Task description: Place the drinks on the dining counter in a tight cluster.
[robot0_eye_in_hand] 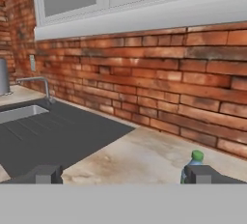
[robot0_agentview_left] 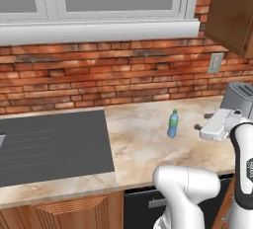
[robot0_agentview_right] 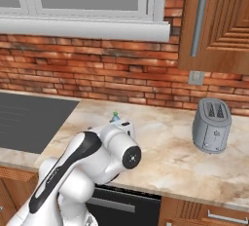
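The small blue bottle point(robot0_agentview_left: 172, 124) with its green cap stands upright on the beige marble counter point(robot0_agentview_left: 143, 149), near the middle of the bare top, between the dark grey sink drainboard point(robot0_agentview_left: 52, 146) and the grey toaster point(robot0_agentview_right: 211, 125). It stands a little out from the red brick wall point(robot0_agentview_left: 108, 75) under the window. The white arm reaches in from the toaster's side, and the gripper point(robot0_eye_in_hand: 123, 174) hangs beside the bottle without touching it. In the hand view its 2 dark fingertips point(robot0_eye_in_hand: 43, 174) stand wide apart with nothing between them; the bottle's cap shows just behind the other fingertip. A faucet point(robot0_eye_in_hand: 38, 85) rises at the far end of the sink. In the right base view the arm's gripper and wrist cover most of the bottle.
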